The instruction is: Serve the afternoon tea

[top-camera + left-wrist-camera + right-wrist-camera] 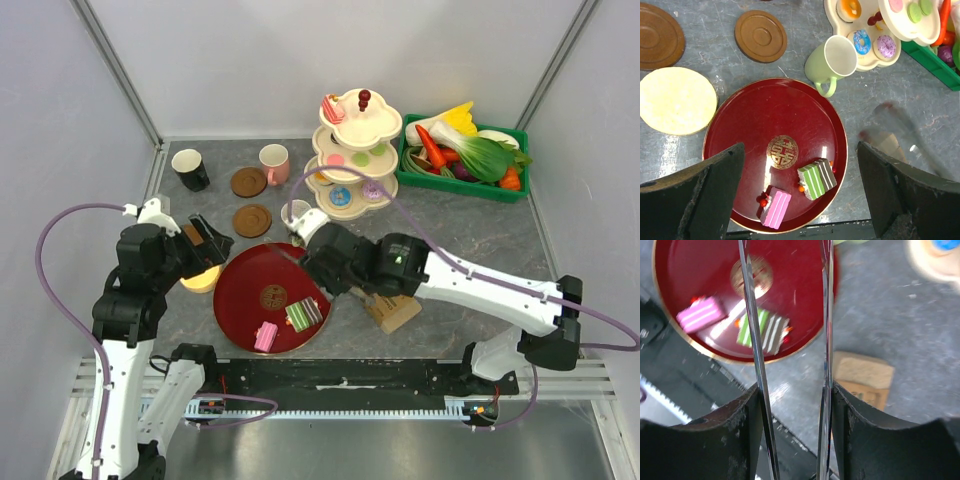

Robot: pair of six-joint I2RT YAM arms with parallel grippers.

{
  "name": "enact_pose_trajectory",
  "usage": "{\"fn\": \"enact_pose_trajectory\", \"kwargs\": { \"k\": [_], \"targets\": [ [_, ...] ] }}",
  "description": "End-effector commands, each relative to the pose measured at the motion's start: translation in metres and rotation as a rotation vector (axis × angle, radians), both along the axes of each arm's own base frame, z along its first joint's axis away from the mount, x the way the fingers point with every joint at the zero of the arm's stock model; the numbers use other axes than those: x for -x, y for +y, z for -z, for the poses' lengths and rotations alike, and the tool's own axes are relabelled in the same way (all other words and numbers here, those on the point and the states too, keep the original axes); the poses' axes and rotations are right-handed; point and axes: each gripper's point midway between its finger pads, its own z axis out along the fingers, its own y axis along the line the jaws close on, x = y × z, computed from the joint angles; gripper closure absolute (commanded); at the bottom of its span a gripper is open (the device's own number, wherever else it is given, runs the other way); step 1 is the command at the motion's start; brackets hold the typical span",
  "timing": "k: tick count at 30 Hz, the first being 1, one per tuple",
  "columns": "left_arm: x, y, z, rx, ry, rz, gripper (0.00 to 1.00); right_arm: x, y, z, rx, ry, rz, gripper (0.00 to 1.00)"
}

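A dark red round tray (245, 290) carries a pink cake slice (775, 207) and a green-and-brown cake slice (816, 178). My right gripper (795, 390) is partly open around metal tongs (752, 330), whose two thin blades reach over the tray's right edge. It hovers at the tray's upper right (318, 262). My left gripper (800, 170) is open and holds nothing, up at the tray's left (205, 240). A pale-green mug (835, 62) stands just beyond the tray. The pink mug (274, 163), black mug (190, 169) and two brown coasters (249, 182) (252, 220) stand farther back.
A cream tiered stand (355, 150) with donuts and macarons stands at the back. To its right is a green crate (465, 155) of toy vegetables. A tan block (862, 377) lies right of the tray. A pale yellow disc (676, 100) lies left of it.
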Motion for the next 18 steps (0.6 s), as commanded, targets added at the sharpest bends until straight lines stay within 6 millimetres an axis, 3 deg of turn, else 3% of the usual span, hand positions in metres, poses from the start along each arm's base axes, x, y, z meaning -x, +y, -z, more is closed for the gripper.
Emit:
{"fn": "enact_pose_trajectory", "kwargs": {
  "k": [1, 5, 14, 18],
  "targets": [
    [0.008, -0.005, 0.002, 0.014, 0.008, 0.031, 0.01, 0.062, 0.028, 0.025, 0.002, 0.146, -0.166, 0.43],
    [0.013, -0.003, 0.006, 0.005, 0.014, 0.027, 0.01, 0.099, 0.030, 0.055, 0.166, 0.105, -0.394, 0.43],
    [0.022, -0.003, 0.008, 0.006, 0.022, 0.028, 0.01, 0.099, 0.056, 0.104, 0.307, 0.138, -0.511, 0.41],
    [0.024, -0.004, 0.012, 0.013, 0.029, 0.032, 0.01, 0.088, 0.064, 0.107, 0.328, 0.154, -0.481, 0.41]
  ]
}}
